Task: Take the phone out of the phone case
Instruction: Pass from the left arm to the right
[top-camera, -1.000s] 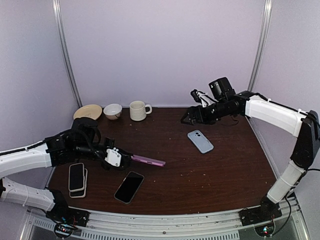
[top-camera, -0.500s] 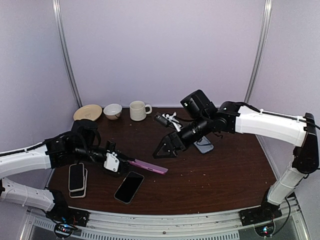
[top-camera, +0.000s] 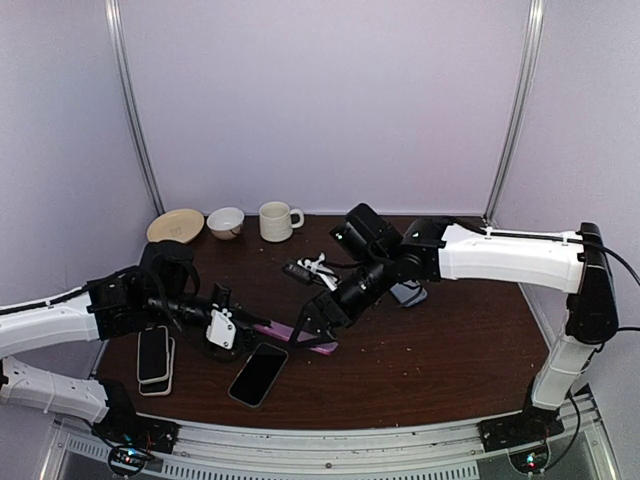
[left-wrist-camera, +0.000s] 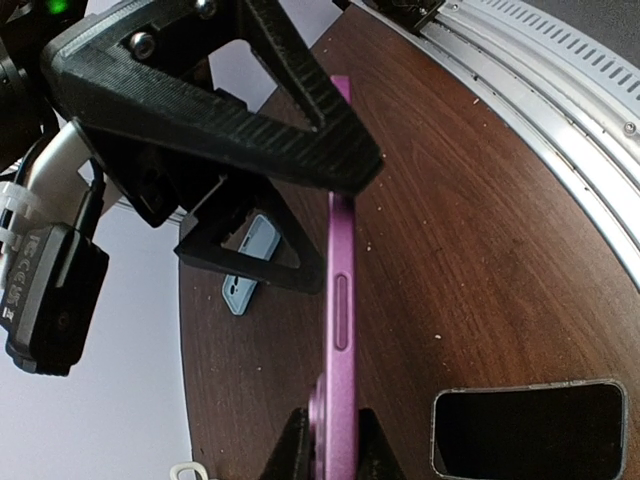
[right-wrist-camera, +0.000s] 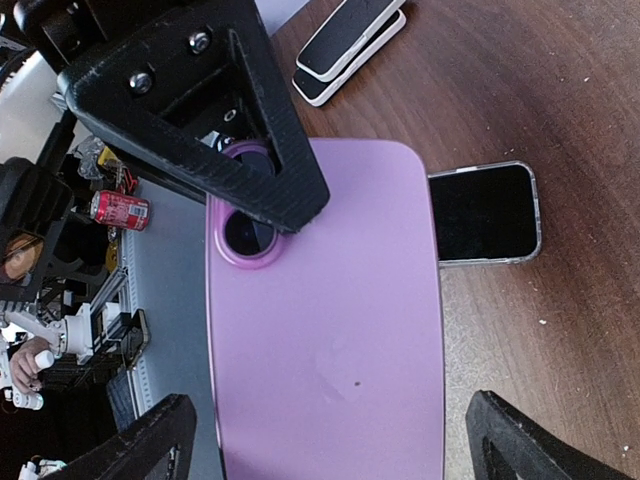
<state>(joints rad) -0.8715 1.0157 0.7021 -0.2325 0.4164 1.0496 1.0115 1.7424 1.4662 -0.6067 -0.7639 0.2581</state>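
The pink phone case (top-camera: 275, 329) is held level above the table, and the left gripper (top-camera: 228, 328) is shut on its near end. In the left wrist view the case (left-wrist-camera: 341, 320) is edge-on between the two fingers (left-wrist-camera: 288, 452). The right gripper (top-camera: 312, 322) is open and straddles the case's far end. In the right wrist view the case's back (right-wrist-camera: 330, 330) with its camera hole fills the gap, and both black fingertips (right-wrist-camera: 150, 440) stand just off its long edges. The phone's screen side is hidden.
A dark phone in a clear case (top-camera: 258, 373) lies just below the pink case. Two stacked phones (top-camera: 153, 356) lie at the left. A blue case (top-camera: 410, 295) is partly hidden behind the right arm. A mug (top-camera: 277, 221), a bowl (top-camera: 225, 222) and a plate (top-camera: 175, 224) stand at the back.
The right arm has swung from the back right down and left to the pink case, its jaws now either side of it. The left gripper has shifted slightly with the case.
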